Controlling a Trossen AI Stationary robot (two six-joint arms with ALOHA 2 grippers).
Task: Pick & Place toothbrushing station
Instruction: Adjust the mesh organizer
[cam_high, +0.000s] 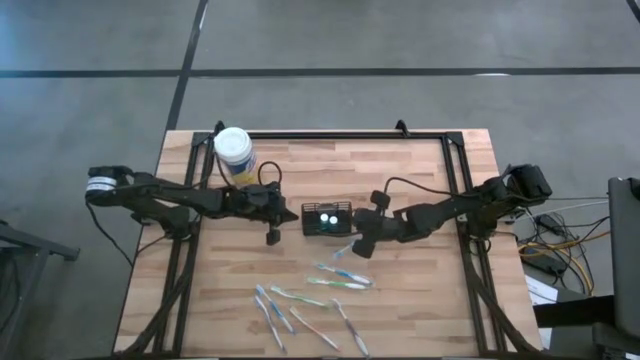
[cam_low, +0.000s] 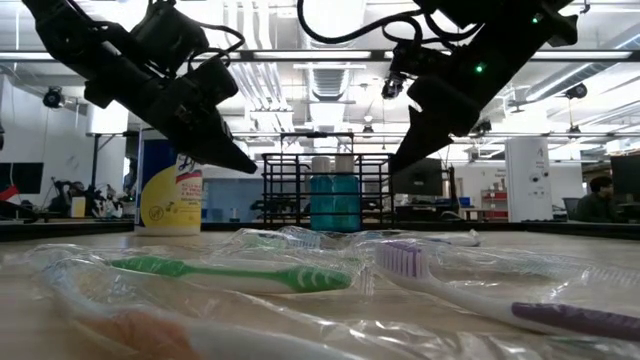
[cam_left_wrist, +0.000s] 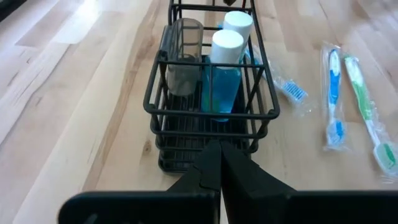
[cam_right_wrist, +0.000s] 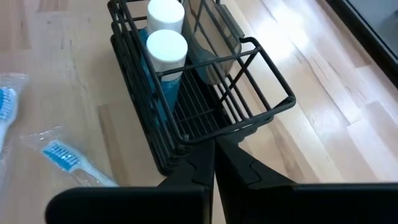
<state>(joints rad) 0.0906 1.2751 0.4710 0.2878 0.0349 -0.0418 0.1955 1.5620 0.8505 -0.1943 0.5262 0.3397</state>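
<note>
At the centre of the high view, the black wire caddy stands on the table between the left pincer and the right pincer, both pressed together, toothbrushes scattered below.

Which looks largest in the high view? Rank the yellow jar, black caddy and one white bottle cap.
Yellow jar and black caddy: alike, jar top nearer the camera, so unranked.
White bottle cap: smallest.

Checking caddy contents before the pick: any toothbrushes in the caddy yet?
No. In the left wrist view the caddy holds only two blue bottles and a grey cup; the toothbrushes lie on the table.
</note>
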